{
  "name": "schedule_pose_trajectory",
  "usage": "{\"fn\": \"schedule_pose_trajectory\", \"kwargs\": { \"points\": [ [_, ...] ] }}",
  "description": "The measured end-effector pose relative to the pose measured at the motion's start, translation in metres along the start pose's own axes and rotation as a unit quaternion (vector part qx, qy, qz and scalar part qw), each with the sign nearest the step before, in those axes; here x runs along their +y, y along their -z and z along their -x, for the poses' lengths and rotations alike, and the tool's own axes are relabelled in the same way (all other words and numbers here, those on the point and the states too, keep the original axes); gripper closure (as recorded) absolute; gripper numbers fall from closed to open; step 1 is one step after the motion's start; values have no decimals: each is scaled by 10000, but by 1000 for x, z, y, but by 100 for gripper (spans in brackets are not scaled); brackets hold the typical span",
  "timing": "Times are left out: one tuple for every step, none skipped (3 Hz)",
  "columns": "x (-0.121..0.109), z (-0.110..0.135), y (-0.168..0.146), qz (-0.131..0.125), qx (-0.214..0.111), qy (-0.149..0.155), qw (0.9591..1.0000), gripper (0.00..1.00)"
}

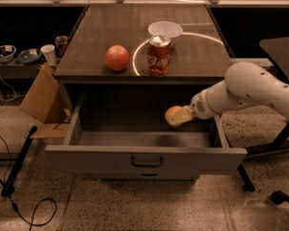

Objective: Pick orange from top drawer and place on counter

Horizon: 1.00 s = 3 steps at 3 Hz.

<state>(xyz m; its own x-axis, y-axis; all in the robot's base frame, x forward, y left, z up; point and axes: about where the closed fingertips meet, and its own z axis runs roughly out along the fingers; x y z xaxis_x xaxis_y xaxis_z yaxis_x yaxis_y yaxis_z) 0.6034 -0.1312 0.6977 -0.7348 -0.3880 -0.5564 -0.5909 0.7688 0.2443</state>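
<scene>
The top drawer [144, 159] stands pulled open below the counter [111, 37]. My gripper [179, 115] reaches in from the right and is shut on the small orange [173, 115], holding it above the drawer floor, just under the counter's front edge. The white arm [250, 93] runs off to the right. The drawer floor below looks bare.
On the counter stand a red soda can [159, 55], a white bowl [165, 29] behind it, and a larger reddish fruit [117, 57] to the left. A cardboard box [41, 100] leans at the cabinet's left. Cables lie on the floor; a chair base stands at the right.
</scene>
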Motion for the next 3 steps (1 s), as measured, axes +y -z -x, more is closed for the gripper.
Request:
{"fn": "schedule_pose_trajectory", "kwargs": {
  "points": [
    [-11, -5, 41, -134, -175, -52, 9997, 100],
    [-23, -6, 75, -290, -350, -119, 9989, 100],
    [-33, 7, 106, -479, -571, -62, 9972, 100]
  ]
}}
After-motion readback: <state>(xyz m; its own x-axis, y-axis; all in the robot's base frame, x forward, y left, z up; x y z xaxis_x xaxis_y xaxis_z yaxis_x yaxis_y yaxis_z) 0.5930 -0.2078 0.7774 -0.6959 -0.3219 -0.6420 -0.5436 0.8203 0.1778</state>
